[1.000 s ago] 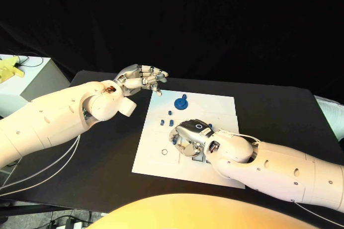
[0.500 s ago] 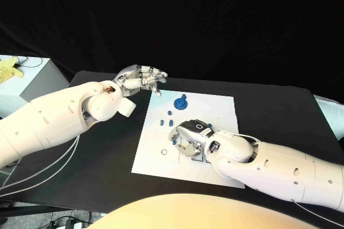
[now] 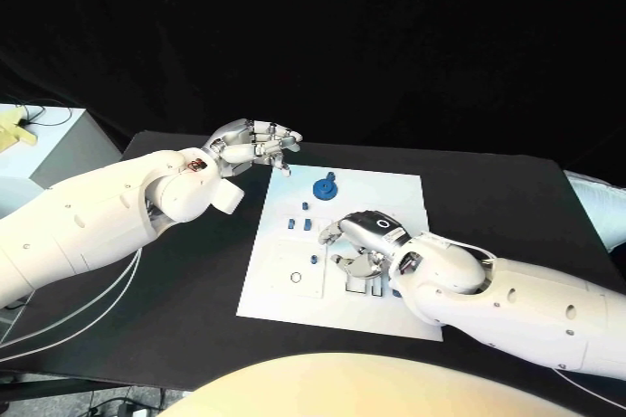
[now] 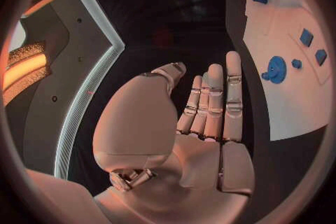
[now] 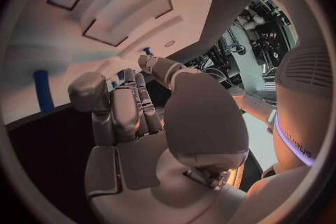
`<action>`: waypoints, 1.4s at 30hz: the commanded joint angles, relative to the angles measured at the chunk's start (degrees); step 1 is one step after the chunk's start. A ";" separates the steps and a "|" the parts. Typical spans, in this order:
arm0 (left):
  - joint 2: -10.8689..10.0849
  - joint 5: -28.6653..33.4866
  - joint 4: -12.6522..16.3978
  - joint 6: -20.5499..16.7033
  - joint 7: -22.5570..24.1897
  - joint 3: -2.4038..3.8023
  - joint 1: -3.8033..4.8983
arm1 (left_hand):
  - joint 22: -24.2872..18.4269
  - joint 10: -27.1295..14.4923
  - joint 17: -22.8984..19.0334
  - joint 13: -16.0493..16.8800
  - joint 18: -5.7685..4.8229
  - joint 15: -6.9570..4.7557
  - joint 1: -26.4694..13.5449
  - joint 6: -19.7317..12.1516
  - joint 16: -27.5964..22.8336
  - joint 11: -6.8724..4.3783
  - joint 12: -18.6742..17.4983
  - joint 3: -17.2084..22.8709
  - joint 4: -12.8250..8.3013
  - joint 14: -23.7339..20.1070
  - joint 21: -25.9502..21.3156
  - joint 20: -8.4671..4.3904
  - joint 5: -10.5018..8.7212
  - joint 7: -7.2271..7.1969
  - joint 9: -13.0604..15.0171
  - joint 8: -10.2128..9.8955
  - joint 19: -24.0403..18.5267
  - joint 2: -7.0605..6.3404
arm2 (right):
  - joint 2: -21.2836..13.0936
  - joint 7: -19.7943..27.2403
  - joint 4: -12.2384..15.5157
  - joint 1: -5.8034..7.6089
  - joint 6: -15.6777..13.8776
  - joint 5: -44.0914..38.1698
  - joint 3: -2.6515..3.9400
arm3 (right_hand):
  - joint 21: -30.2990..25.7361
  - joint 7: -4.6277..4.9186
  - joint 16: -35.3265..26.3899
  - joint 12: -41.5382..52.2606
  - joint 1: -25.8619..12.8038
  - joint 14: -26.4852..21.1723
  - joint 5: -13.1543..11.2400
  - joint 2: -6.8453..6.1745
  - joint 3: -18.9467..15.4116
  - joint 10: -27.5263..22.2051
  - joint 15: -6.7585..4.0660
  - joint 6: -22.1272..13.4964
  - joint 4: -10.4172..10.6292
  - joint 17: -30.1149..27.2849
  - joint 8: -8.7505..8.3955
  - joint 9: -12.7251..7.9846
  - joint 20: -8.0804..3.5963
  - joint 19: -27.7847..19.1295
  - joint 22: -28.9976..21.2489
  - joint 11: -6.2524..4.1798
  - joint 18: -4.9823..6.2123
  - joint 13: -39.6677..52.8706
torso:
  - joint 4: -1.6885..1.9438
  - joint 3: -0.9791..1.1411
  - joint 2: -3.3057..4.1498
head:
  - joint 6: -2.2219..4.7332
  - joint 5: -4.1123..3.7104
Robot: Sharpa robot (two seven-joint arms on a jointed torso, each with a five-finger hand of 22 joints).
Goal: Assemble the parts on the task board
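The white task board (image 3: 392,186) lies in the middle of the black table. A round blue part (image 3: 327,190) stands near its far edge, with small blue pieces (image 3: 298,223) just in front of it. My right hand (image 3: 359,245) is low over the board's middle, fingers bent above it; what lies under them is hidden. In the right wrist view a blue piece (image 5: 43,89) stands on the board (image 5: 42,39) beyond the curled fingers. My left hand (image 3: 254,146) hangs above the table off the board's far left corner, holding nothing; its fingers (image 4: 213,101) are partly bent.
A pale box (image 3: 46,150) with a yellow object (image 3: 11,123) on it stands off the table's far left. Cables (image 3: 79,299) hang under my left arm. Bare black table (image 3: 195,281) lies left of the board.
My right hand has shifted a little to the right over the board and turned, uncovering a small blue piece at its left. The left hand has stayed in place.
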 commanded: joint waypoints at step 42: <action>0.00 0.27 -0.09 1.68 -0.07 0.04 -0.34 | -0.15 -0.35 0.09 -0.10 0.74 0.39 0.59 -0.35 -0.19 0.03 -0.24 -0.54 -0.07 -0.21 -0.44 0.07 -0.09 1.47 -0.11 0.40 0.36 0.21 | -7.71 -1.01 -0.33 6.50 9.65 -4.93 1.25 | 2.89 -0.93 2.56 0.67 1.56 0.83 -1.31 0.99 -8.27 0.24 -0.18 2.25 2.92 2.89 0.03 -0.60 -0.29 2.24 4.45 -0.51 -0.65 -0.02 | -0.37 -0.11 -0.25 | 0.00 -0.79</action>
